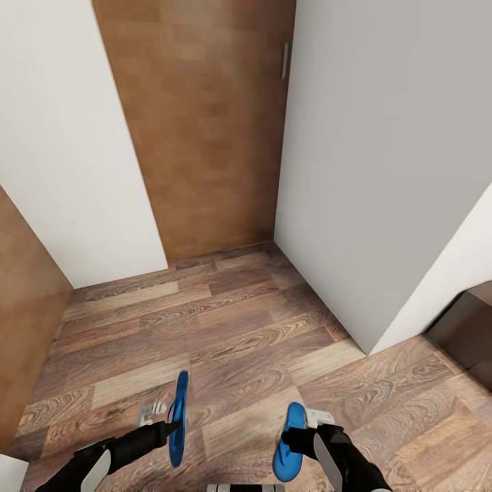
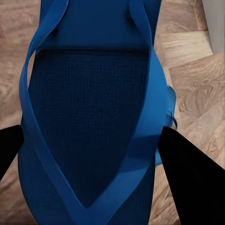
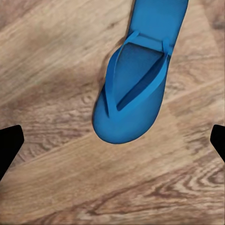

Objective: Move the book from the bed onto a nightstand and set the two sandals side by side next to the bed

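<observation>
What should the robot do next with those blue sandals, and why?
Probably ease the right gripper forward onto the right sandal: its jaws stand open, the sandal ahead of them, while the left gripper already clamps the left sandal.

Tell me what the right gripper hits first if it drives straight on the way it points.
Probably the blue sandal centred ahead of the right gripper, with the wood-plank floor behind it. Whether the jaws already grip that sandal is unclear, as is depth.
</observation>
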